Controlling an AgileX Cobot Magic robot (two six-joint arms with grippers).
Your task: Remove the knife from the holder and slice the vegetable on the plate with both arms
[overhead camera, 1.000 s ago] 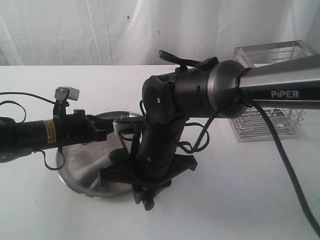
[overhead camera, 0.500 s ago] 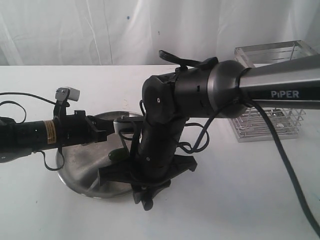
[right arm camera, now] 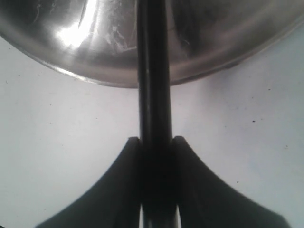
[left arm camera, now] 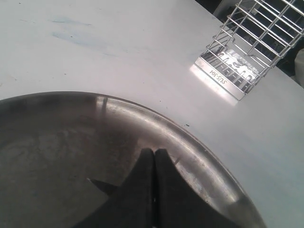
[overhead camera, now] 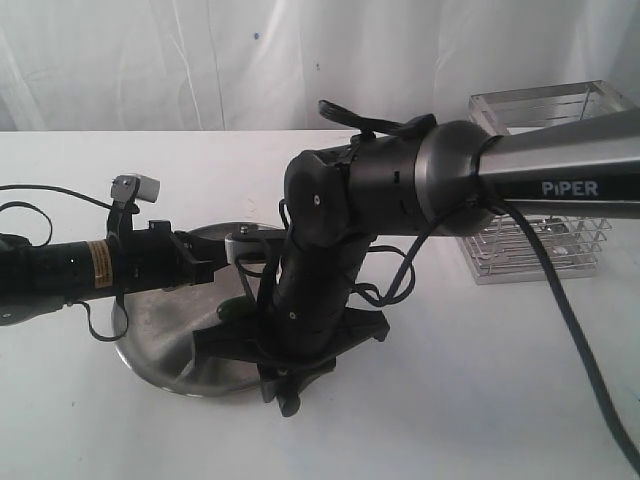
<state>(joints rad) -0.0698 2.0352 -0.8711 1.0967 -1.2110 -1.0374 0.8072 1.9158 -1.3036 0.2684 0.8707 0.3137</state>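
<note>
Fingers point(right arm camera: 118, 190) of the right gripper point(right arm camera: 156, 141) pinch the knife point(right arm camera: 153, 71) over the plate point(right arm camera: 90, 71) rim, and we note the left gripper point(left arm camera: 154, 153) fingers pressed together above the plate.

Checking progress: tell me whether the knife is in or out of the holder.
Out: the right gripper clamps the knife over the plate.

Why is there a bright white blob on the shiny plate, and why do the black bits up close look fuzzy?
Right wrist view: light bounces off the plate as white glare, and the knife in the right gripper sits too near the lens, so its edges go soft. Left wrist view: the holder glares at its base too, and the left gripper looks soft-edged.
</note>
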